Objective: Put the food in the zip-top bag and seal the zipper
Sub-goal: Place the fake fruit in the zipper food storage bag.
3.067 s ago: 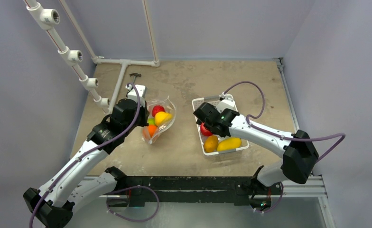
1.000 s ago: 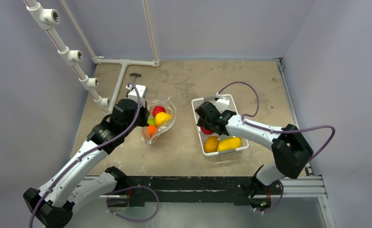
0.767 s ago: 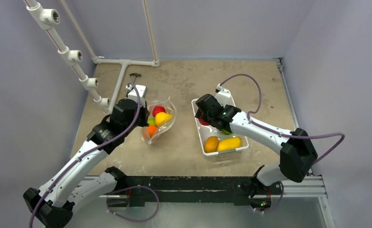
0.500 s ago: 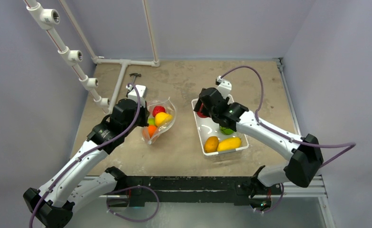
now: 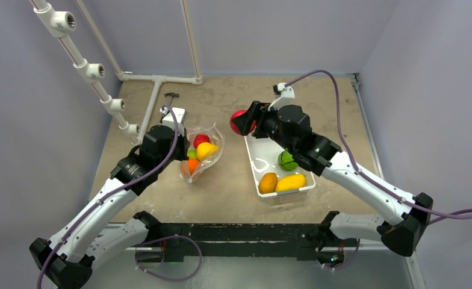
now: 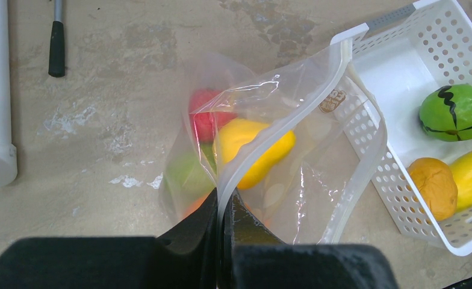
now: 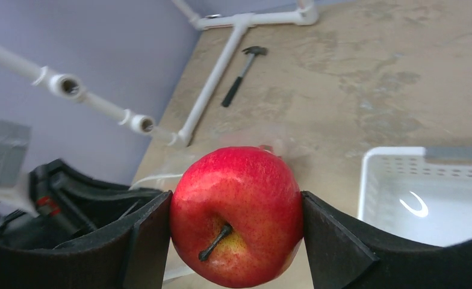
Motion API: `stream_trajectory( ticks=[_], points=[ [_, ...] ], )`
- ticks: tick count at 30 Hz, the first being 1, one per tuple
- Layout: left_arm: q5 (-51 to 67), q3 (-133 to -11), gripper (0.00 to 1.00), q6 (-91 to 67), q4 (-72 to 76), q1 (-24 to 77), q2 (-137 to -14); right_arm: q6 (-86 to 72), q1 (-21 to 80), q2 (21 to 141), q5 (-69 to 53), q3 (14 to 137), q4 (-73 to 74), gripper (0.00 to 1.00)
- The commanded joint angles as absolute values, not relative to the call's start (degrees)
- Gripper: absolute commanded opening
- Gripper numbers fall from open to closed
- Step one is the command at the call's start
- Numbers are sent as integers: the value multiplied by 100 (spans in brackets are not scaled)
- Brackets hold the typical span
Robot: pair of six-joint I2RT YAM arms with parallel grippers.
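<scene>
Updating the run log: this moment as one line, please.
left fingers: shut on zip-top bag mouth | right fingers: gripping red apple, outside basket | basket: holds three fruits | zipper: open

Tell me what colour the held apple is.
The apple is red with a small yellowish patch; clearest in the right wrist view.

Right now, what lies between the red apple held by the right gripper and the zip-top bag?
Nothing. In the top external view, only bare tabletop separates the red apple from the zip-top bag.
</scene>
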State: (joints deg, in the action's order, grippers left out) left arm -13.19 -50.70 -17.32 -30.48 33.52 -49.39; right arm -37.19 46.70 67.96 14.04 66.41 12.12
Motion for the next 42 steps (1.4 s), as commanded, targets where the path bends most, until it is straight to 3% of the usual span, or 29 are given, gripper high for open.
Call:
stream_trajectory(
  ticks=[1, 23, 26, 34, 42],
  points=[
    [-1257, -5038, 0, -1661, -2829, 3354, -4922, -3226, 4996, 6932, 706, 6915, 519, 0],
    [-1222, -5037, 0, -1661, -2830, 3350, -4941, -3107, 5921, 8707, 1222, 7330, 28, 0],
    [-1222, -5037, 0, -1661, -2830, 3352, -4958, -3111, 6041, 8953, 1467, 7471, 31, 4],
    [-1213, -5036, 0, -1661, -2829, 3352, -4992, -3330, 6159, 9369, 2083, 7775, 97, 20],
    [-1230, -5041, 0, -1661, -2839, 3349, -4992, -3383, 6170, 9490, 2096, 7790, -118, 67]
  ],
)
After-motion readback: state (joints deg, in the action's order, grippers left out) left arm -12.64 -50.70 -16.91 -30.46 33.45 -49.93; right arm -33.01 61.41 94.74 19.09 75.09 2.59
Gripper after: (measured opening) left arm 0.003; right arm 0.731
